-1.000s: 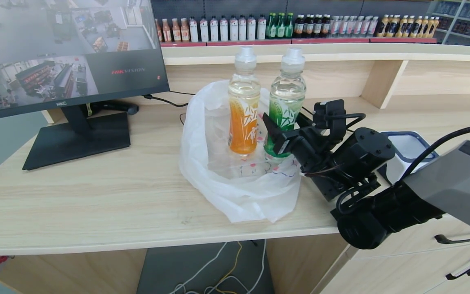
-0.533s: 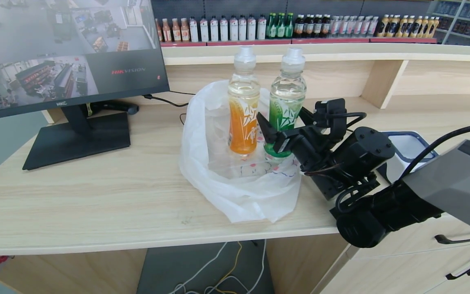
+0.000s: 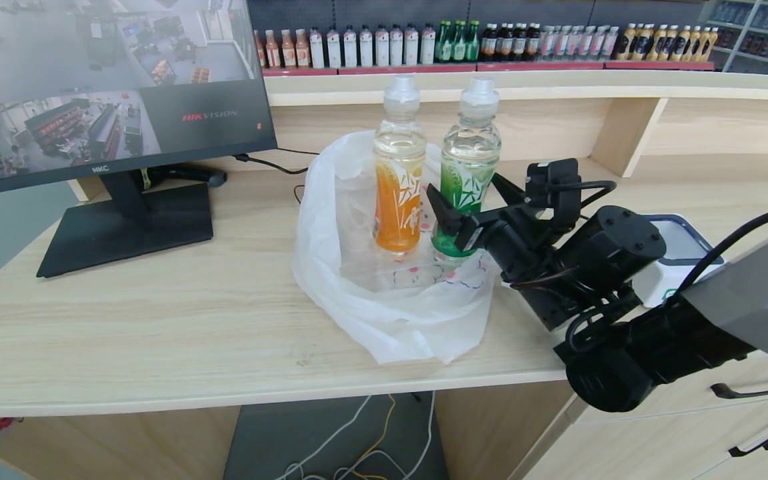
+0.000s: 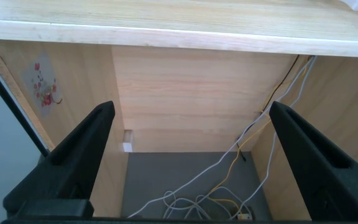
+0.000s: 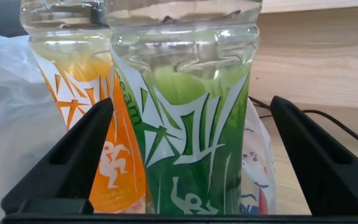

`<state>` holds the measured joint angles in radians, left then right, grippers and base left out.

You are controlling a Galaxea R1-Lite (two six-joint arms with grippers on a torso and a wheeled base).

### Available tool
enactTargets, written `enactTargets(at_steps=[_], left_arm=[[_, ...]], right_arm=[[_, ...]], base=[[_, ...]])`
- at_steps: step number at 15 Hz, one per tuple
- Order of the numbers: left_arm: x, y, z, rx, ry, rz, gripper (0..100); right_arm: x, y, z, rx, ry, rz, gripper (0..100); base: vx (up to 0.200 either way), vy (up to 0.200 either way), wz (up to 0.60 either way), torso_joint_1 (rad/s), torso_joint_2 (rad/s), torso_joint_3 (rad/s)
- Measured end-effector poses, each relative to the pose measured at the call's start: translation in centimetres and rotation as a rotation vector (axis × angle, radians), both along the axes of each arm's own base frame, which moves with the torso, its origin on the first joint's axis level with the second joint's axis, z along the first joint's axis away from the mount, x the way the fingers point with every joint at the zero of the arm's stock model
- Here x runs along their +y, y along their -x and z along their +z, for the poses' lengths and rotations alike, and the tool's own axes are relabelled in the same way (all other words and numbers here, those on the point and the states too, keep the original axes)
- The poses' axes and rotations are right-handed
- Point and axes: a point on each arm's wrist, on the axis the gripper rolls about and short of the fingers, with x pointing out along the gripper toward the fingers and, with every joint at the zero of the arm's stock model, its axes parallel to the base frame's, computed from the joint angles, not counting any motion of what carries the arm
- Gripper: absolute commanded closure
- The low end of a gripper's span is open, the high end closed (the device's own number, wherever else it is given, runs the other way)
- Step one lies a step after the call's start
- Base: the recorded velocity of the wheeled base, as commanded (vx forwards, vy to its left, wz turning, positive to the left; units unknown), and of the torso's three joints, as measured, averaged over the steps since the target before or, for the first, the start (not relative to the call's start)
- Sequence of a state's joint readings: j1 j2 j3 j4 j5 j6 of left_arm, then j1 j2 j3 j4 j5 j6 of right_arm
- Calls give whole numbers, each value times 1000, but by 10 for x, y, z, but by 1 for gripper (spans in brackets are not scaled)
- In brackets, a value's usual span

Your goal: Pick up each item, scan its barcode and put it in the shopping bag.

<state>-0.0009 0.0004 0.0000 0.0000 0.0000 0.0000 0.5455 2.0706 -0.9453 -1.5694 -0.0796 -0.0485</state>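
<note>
Two upright in white bag [image 3: 357, 300]: orange bottle [image 3: 397, 193], green bottle [image 3: 471, 143]; right tool [image 3: 464, 190] spread.

The right arm [image 3: 614, 250] is black with cylindrical joints, a grey shell, looping black cables [image 3: 757, 217] and wedge-shaped jaws.

My head camera looked down across the counter [image 3: 157, 320]. My right wrist camera sat close before the green bottle [image 5: 191, 155], shared with the head view; my left faced beneath the counter.

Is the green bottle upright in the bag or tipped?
Upright: the green bottle stands cap-up inside the shopping bag, beside the orange bottle.
</note>
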Motion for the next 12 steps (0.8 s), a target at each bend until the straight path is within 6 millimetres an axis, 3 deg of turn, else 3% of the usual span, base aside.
enactTargets(at_steps=[9, 12], left_arm=[[0, 0, 0, 0, -7, 0, 0], [0, 0, 0, 0, -3, 0, 0]], right_arm=[[-29, 59, 34, -27, -15, 17, 0], [-31, 68, 42, -46, -28, 30, 0]], base=[[0, 0, 0, 0, 0, 0], [-200, 0, 0, 1, 1, 4]])
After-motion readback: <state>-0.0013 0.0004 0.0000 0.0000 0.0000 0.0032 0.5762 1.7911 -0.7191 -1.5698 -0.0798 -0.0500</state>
